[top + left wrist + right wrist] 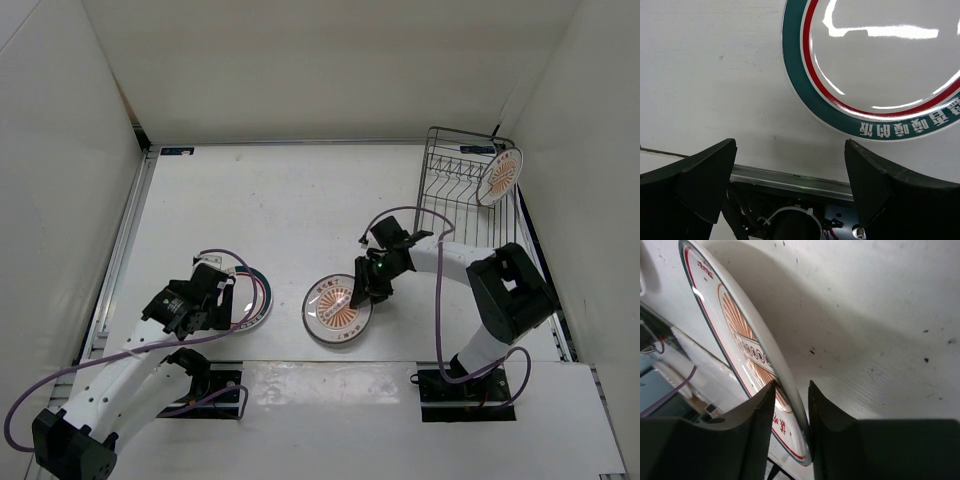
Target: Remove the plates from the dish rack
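Note:
An orange sunburst plate [338,309] lies low on the table at centre, one edge still raised. Its rim [771,347] passes between the fingers of my right gripper [358,295], which stands open around it, with a gap on the left finger's side [760,425]. A second sunburst plate [499,177] stands upright in the dark wire dish rack [455,180] at the far right. The white plate with green and red rim rings [880,65] lies flat on the table at left. My left gripper [790,150] hovers open just beside it, holding nothing.
White walls enclose the table on the left, far and right sides. A metal rail [125,240] runs along the left edge. Purple cables loop around both arms. The rack's prongs [455,168] stand left of its plate.

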{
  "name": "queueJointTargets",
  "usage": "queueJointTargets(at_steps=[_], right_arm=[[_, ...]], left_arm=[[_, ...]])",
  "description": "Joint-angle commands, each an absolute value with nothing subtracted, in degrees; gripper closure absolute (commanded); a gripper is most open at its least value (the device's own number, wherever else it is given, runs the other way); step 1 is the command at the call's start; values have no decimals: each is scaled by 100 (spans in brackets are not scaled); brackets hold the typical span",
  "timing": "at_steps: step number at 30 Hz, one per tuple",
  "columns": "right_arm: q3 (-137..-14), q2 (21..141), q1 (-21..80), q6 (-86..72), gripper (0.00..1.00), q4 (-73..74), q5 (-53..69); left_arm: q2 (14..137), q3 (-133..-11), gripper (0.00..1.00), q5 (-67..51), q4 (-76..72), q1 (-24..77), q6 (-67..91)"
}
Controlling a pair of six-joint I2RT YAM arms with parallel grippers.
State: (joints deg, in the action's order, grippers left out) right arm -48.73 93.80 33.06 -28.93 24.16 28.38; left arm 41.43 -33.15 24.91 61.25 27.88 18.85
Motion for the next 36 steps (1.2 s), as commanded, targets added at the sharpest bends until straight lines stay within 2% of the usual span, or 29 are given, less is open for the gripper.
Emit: queueJointTargets(at_steps=[1, 2, 3, 11, 16, 17, 19, 25, 27, 31, 34, 36], right_arm=[[-5290, 9623, 3366, -2444, 62, 3233, 1951], [-5335, 9650, 3366, -2426, 58, 3295, 1873], [-5370, 9659, 3375, -2417, 42, 3331, 1837], [-5484, 9396, 3393, -2269, 39, 3664, 1626], [-6361, 9027, 3331, -1662, 39, 4595, 1144], [-6494, 8957, 3322, -1600, 30, 4893, 708], [-6924, 8746, 3322, -1293, 22, 5185, 545], [-7734, 8544, 3165, -782, 16, 5941, -209], [-7586, 8360, 2946, -826, 10, 5819, -299], [-7479, 7718, 2498, -896, 10, 5318, -430], [-7776, 7655, 2015, -1167, 10, 5318, -870], [-7875, 7708, 1662, -1318, 10, 5282, -600]], left_arm=[[4052, -3498, 0, 2628, 6126, 2795, 1942], [4000, -3507, 0, 2637, 6126, 2804, 1934], [3990, -3472, 0, 2645, 6117, 2795, 1942], [3981, -3480, 0, 2628, 6108, 2795, 1925], [3955, -3480, 0, 2619, 6091, 2804, 1925], [3946, -3480, 0, 2602, 6082, 2804, 1907], [3946, -3463, 0, 2593, 6065, 2804, 1899], [3964, -3489, 0, 2549, 6091, 2795, 1881], [3911, -3481, 0, 2558, 6082, 2795, 1890], [3832, -3463, 0, 2566, 6091, 2795, 1890], [3797, -3463, 0, 2566, 6082, 2795, 1890], [3814, -3454, 0, 2549, 6065, 2795, 1881]])
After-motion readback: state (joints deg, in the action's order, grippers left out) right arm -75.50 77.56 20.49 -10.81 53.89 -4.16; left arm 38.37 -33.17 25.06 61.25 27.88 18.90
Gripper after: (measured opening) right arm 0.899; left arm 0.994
